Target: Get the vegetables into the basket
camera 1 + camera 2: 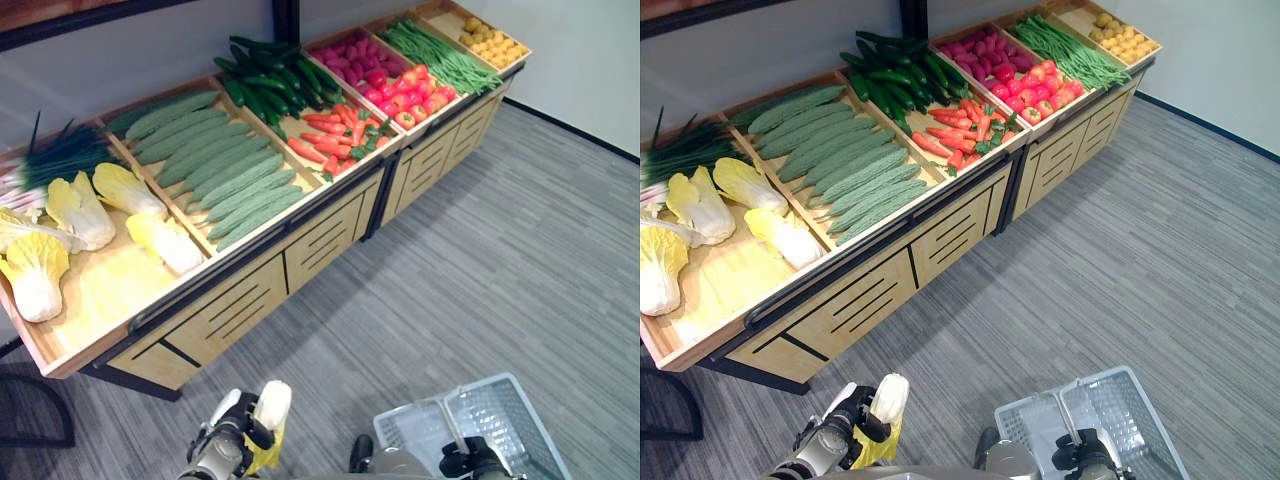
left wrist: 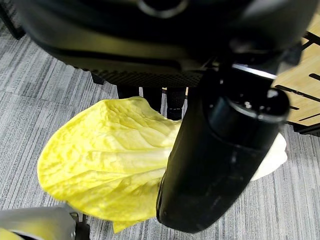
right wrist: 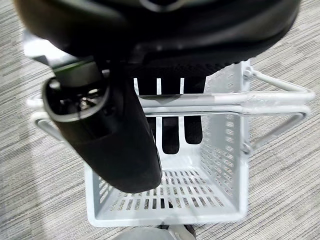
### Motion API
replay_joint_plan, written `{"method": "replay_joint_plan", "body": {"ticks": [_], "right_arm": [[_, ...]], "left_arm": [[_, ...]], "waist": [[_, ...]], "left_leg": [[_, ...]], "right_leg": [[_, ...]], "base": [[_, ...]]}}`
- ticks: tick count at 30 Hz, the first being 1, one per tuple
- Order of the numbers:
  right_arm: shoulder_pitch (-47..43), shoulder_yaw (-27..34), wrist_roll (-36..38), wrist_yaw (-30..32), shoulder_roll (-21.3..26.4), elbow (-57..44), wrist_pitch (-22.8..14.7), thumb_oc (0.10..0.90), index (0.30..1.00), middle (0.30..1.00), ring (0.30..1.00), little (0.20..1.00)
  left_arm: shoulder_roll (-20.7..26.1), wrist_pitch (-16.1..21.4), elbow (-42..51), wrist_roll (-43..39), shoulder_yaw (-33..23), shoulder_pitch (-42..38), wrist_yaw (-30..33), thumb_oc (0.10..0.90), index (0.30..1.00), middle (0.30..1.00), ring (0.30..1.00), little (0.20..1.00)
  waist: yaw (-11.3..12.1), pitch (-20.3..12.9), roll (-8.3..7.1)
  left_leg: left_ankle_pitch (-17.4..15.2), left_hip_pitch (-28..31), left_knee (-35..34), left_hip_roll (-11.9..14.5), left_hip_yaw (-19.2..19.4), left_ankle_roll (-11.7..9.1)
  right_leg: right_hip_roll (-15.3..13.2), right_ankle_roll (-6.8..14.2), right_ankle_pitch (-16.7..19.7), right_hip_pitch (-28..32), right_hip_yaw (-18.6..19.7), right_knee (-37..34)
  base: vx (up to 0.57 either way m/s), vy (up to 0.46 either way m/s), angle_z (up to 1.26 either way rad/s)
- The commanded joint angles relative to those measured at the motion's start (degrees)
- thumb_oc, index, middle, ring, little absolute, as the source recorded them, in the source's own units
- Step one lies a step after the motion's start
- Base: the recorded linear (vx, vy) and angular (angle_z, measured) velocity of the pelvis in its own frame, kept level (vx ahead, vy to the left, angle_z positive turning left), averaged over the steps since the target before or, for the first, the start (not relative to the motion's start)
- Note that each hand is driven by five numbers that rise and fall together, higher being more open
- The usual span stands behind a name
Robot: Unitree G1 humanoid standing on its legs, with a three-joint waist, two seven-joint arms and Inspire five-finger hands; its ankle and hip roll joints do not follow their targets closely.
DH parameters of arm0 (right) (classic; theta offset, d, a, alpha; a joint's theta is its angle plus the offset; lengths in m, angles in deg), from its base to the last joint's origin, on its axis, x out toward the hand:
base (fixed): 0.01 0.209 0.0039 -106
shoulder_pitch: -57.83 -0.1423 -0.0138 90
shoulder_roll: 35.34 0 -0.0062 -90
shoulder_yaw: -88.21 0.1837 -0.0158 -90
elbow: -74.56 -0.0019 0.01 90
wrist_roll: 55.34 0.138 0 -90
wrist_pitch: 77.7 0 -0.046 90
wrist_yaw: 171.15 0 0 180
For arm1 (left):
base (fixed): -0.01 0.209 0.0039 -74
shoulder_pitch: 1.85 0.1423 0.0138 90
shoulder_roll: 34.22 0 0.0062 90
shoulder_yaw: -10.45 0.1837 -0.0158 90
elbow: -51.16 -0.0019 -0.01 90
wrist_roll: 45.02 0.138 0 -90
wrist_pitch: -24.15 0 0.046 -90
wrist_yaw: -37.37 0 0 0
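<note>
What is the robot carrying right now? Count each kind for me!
Cabbage: 1, yellow and leafy, held in the left robot hand
Basket: 1, grey, held by its handle in the right robot hand
Total: 2 things

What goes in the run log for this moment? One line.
left hand: holding cabbage | right hand: gripping basket handle | basket: empty
</note>
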Motion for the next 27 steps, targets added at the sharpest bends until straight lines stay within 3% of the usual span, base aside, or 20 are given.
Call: {"method": "replay_joint_plan", "body": {"ticks": [1,2,4,5,6,7,8,9,10,14,18,21,22,23,24,27], "right_arm": [[-2.94,-1.53,-1.15,0.52,1.3,0.28,-1.6,0.4,0.3,0.3,0.3,0.3],[-3.43,-2.04,-1.5,0.5,1.65,0.16,-1.67,0.4,0.3,0.3,0.3,0.3],[-4.26,-3.15,-1.84,0.23,1.74,0.55,-1.7,0.4,0.3,0.3,0.3,0.3],[-4.29,-3.14,-1.84,0.23,1.73,0.55,-1.7,0.4,0.3,0.3,0.3,0.3],[-4.87,-4.12,-2.02,0.31,1.73,0.71,-1.74,0.4,0.3,0.3,0.3,0.3],[-4.89,-4.1,-2.02,0.31,1.72,0.72,-1.74,0.4,0.3,0.3,0.3,0.3],[-5.57,-4.62,-2.04,0.42,1.85,0.68,-1.75,0.4,0.3,0.3,0.3,0.3],[-5.57,-4.61,-2.04,0.42,1.85,0.69,-1.74,0.4,0.3,0.3,0.3,0.3],[-6.36,-5.08,-2.1,0.3,2.05,0.44,-1.72,0.4,0.3,0.3,0.3,0.3],[-6.05,-4.76,-2.08,0.09,1.73,0.28,-1.38,0.4,0.3,0.3,0.3,0.3],[-6.97,-3.62,-1.48,-0.08,1.44,-0.81,-1.04,0.4,0.3,0.3,0.3,0.3],[-7.83,-3.6,-1.42,0.09,1.34,-1.66,-0.96,0.4,0.3,0.3,0.3,0.3],[-8.74,-3.16,-1.03,0.25,1.23,-2.89,-1.07,0.4,0.3,0.3,0.3,0.3],[-8.75,-3.16,-1.03,0.25,1.23,-2.93,-1.03,0.4,0.3,0.3,0.3,0.3],[-9.26,-3.07,-0.88,0.31,1.1,-3.74,-1.11,0.4,0.3,0.3,0.3,0.3],[-9.81,-3.26,-0.73,0.37,0.84,-4.49,-1.15,0.4,0.3,0.3,0.3,0.3]], "left_arm": [[1.69,2.28,4.09,-1.13,0.04,-2.91,1.65,0.4,0.3,0.3,0.3,0.3],[1.62,2.53,4.61,-1.54,0.16,-2.79,1.95,0.4,0.3,0.3,0.3,0.3],[1.3,2.69,4.9,-2.23,0.45,-2.44,2.14,0.4,0.3,0.3,0.3,0.3],[1.31,2.69,4.9,-2.23,0.45,-2.46,2.14,0.4,0.3,0.3,0.3,0.3],[1.13,3.15,4.75,-3.5,0.4,-2.23,2.91,0.4,0.3,0.3,0.3,0.3],[1.13,3.16,4.74,-3.5,0.42,-2.27,2.92,0.4,0.3,0.3,0.3,0.3],[1.06,3.28,4.89,-4.15,0.81,-2.53,3.32,0.4,0.3,0.3,0.3,0.3],[1.06,3.3,4.86,-4.17,0.83,-2.54,3.33,0.4,0.3,0.3,0.3,0.3],[1.29,3.26,5.77,-4.87,1.2,-2.23,3.24,0.4,0.3,0.3,0.3,0.3],[1.87,3.47,7.09,-4.91,1.55,-1.99,2.91,0.4,0.3,0.3,0.3,0.3],[3.93,3.79,9.02,-4.39,2.21,-2.88,2.5,0.4,0.3,0.3,0.3,0.3],[4.85,3.73,10.22,-4.3,2.24,-3.47,2.53,0.4,0.3,0.3,0.3,0.3],[5.6,3.71,10.76,-4.23,1.94,-4.03,2.77,0.4,0.3,0.3,0.3,0.3],[5.62,3.72,10.74,-4.23,1.92,-4.06,2.77,0.4,0.3,0.3,0.3,0.3],[5.99,3.85,10.62,-4.26,1.63,-4.08,2.84,0.4,0.3,0.3,0.3,0.3],[6.49,3.83,10.58,-4.31,1.33,-4.28,2.96,0.4,0.3,0.3,0.3,0.3]], "waist": [[0.0,2.78,-3.23],[0.96,3.57,-3.34],[2.32,3.74,-3.72],[2.29,3.63,-3.76],[4.35,3.66,-3.86],[4.32,3.57,-3.86],[5.32,3.64,-3.84],[5.34,3.7,-3.86],[5.7,3.88,-3.56],[5.09,3.36,-3.18],[3.39,3.64,-3.88],[3.23,3.88,-4.37],[2.6,4.45,-4.82],[2.75,4.43,-4.86],[2.4,4.64,-5.11],[2.66,4.72,-5.08]], "left_leg": [[4.65,-4.97,6.19,3.15,-7.09,-6.31],[5.61,-6.55,7.7,2.19,-11.73,-5.66],[1.44,-7.48,4.57,-2.51,-22.93,-4.05],[1.66,-7.59,4.33,-2.65,-22.88,-3.91],[0.11,-7.68,-0.79,-4.46,-33.89,-3.34],[0.36,-7.8,-0.98,-4.51,-33.91,-3.31],[1.22,-8.82,-3.5,-4.87,-41.15,-3.72],[1.21,-8.66,-3.61,-4.88,-41.13,-3.73],[-0.1,-7.89,-4.97,-6.17,-46.63,-3.38],[-1.27,-5.27,-6.61,-7.42,-43.64,-2.91],[-4.13,-5.24,-4.7,-11.83,-39.15,-0.33],[-5.09,-5.56,-4.2,-13.17,-37.66,0.6],[-5.7,-5.62,-4.23,-14.27,-35.81,1.36],[-5.73,-5.61,-4.25,-14.28,-35.62,1.4],[-5.7,-5.35,-4.64,-14.43,-33.44,1.42],[-5.51,-4.62,-5.52,-14.23,-30.93,1.66]], "right_leg": [[-2.06,4.85,-1.06,10.71,5.82,-8.81],[-1.64,4.36,-0.14,9.93,6.39,-8.87],[-1.61,4.84,0.32,9.04,9.47,-9.4],[-1.71,4.87,0.47,8.83,9.46,-9.4],[-1.32,5.69,0.62,8.72,13.83,-9.88],[-1.33,5.68,0.73,8.53,13.8,-9.88],[-1.3,6.35,1.08,8.02,16.89,-9.99],[-1.31,6.36,1.01,8.11,16.9,-9.99],[-1.42,6.98,1.27,7.32,20.58,-9.82],[-3.17,7.95,2.21,6.1,23.27,-9.76],[-6.88,10.13,4.25,2.55,28.37,-8.46],[-7.76,10.82,5.78,0.32,30.34,-7.74],[-8.46,12.0,8.88,-2.06,31.44,-7.49],[-8.46,12.04,8.93,-2.17,31.63,-7.5],[-8.77,12.62,12.49,-3.78,31.59,-7.89],[-9.3,12.62,15.18,-5.58,30.22,-7.74]], "base": [[-0.07,-0.069,-0.34],[-0.09,-0.006,-0.37],[-0.04,0.033,-0.6],[0.11,0.104,-1.12],[0.09,0.088,-1.03],[0.14,0.176,-1.14],[0.05,0.092,-0.95],[0.1,0.182,-1.35],[0.05,0.09,-1.03],[0.05,0.255,-1.07],[0.03,0.294,-0.4],[-0.05,0.235,-0.75],[-0.04,0.117,-0.51],[-0.07,0.182,-0.63],[-0.04,0.07,-0.5],[-0.03,0.105,-0.76]]}}
